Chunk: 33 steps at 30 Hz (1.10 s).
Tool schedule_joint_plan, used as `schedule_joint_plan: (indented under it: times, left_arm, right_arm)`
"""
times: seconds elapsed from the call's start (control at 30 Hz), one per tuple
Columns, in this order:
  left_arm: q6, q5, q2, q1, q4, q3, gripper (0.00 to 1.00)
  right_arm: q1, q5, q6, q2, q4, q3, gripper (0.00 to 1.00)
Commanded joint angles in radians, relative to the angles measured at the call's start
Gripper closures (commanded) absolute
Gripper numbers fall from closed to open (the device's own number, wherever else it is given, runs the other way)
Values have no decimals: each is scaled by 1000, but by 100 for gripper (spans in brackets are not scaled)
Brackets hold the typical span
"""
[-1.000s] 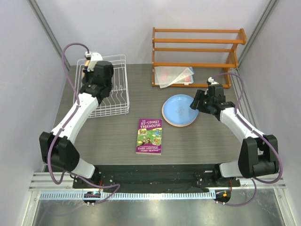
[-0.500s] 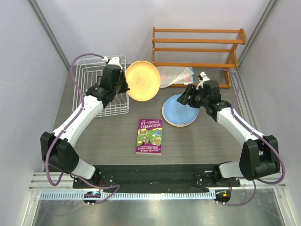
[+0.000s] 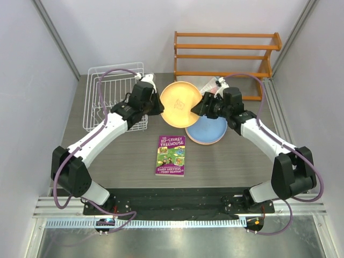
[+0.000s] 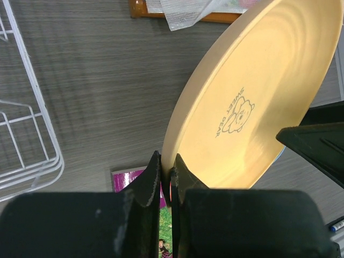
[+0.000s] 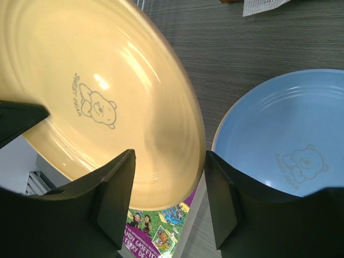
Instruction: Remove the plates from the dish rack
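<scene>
Left jaws clenched on rim of yellow-orange plate (image 3: 180,102), which hung tilted in the air between both jaws. Dish rack (image 3: 105,99) lay behind left jaws. Right jaws stood released, straddling the opposite rim. Plate looked light, stiff, slick; the rim seemed the best hold.

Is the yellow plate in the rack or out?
Out: the plate hangs in the left tool, beside the rack.

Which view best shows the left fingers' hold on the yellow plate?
Left wrist: the left fingers pinch the yellow plate at its rim. The top view shows most of the plate from above. The right wrist view shows only its printed face, its edge between the open right fingers.
</scene>
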Motion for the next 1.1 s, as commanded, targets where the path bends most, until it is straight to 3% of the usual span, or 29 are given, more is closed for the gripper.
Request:
schedule_joint_plan:
  times: [0.0, 0.1, 0.13, 0.23, 0.27, 0.3, 0.33, 0.37, 0.4, 0.43, 0.73, 0.9, 1.07]
  left_arm:
    - [-16, -6, -12, -6, 74, 8, 100]
    - [-12, -14, -20, -7, 74, 8, 100]
    - [-9, -15, -23, -7, 74, 8, 100]
    - [10, -26, -26, -7, 72, 4, 100]
    - [14, -35, -27, -7, 72, -1, 91]
    - [25, -49, -27, -7, 63, -2, 73]
    - [28, -84, -31, -7, 55, -4, 42]
    - [36, -107, -32, -7, 46, -4, 32]
    - [42, -127, -40, -7, 34, -5, 11]
    - [62, -168, -46, -7, 25, -5, 1]
    - [139, -339, -156, -7, 32, -74, 0]
    - [235, -458, -170, -6, 28, -78, 1]
    - [254, -469, -182, -6, 2, -62, 0]
  right_arm:
    - [7, 25, -7, 26, 16, 55, 44]
    - [7, 71, -19, 24, -12, 42, 66]
    - [5, 84, -31, 20, -21, 42, 80]
    - [5, 102, -58, 9, -33, 35, 99]
    - [4, 110, -62, 7, -41, 40, 99]
    - [5, 121, -64, 4, -55, 42, 99]
    - [4, 142, -64, -6, -61, 37, 99]
    - [2, 162, -68, -11, -66, 35, 99]
    - [-7, 177, -70, -16, -90, 34, 99]
    - [-16, 203, -71, -25, -104, 32, 99]
    - [-162, 279, -128, -54, -250, -29, 98]
    - [-182, 271, -154, -33, -279, -41, 95]
    - [-182, 268, -154, -14, -282, -43, 95]
